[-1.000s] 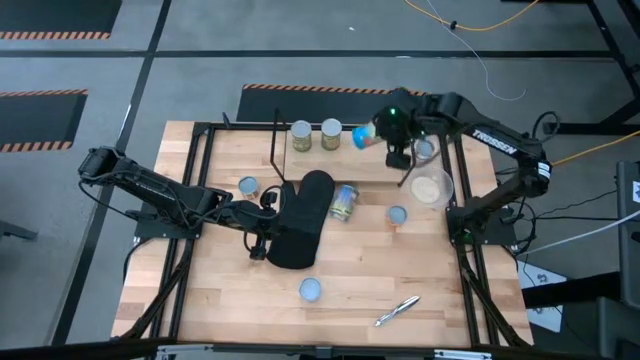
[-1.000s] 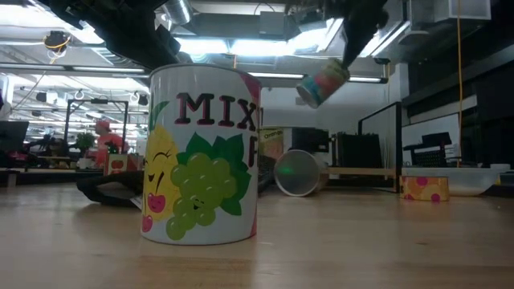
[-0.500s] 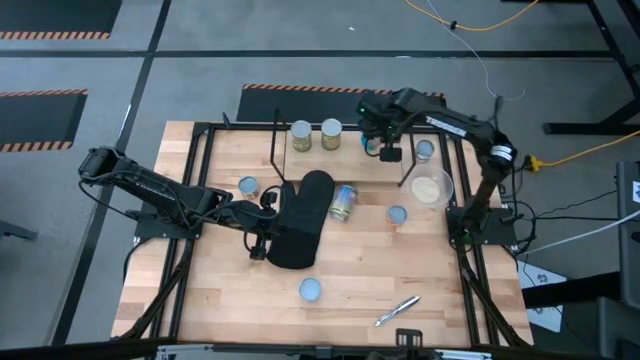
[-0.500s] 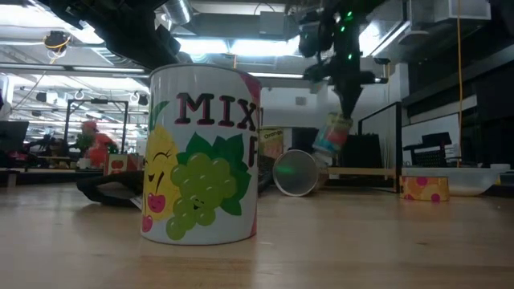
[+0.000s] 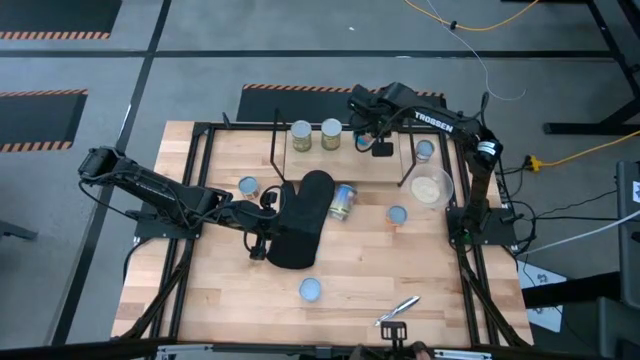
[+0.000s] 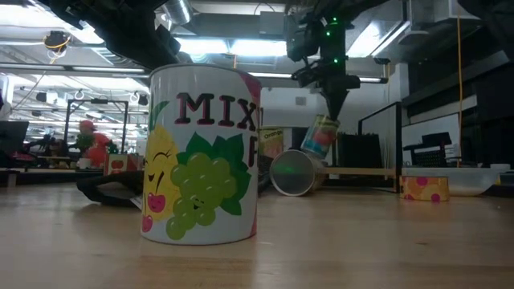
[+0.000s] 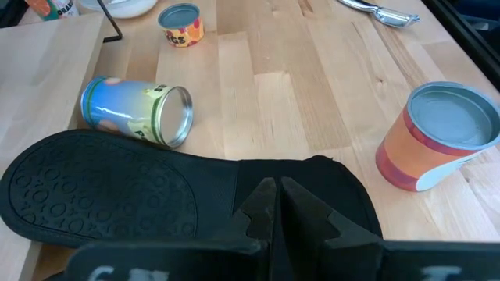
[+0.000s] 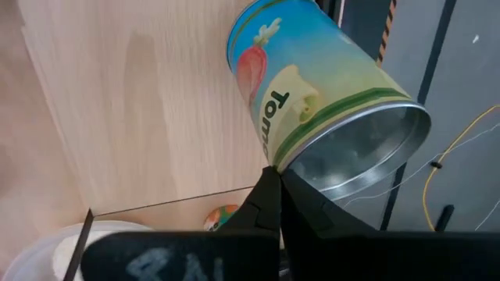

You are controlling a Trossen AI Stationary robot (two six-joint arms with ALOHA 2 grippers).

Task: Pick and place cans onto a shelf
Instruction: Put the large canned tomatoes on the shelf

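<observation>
Above shelf [image 5: 345, 160] top board, at 12 o'clock of table: right gripper [image 5: 372, 138] pinches rim of tilted tomato can [image 8: 320, 94], long axis slanted, standing cans [image 5: 316, 134] just beside. Left gripper [image 7: 273, 204] closed, empty, waits mid-table.

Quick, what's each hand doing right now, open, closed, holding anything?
Left hand: closed, empty, over the black oven mitt.
Right hand: closed on the rim of a tilted can above the shelf.

The right arm reaches far forward, its claw [image 5: 368, 137] closed and pointing down. The left arm lies low, its claw [image 7: 275, 204] closed too.
</observation>
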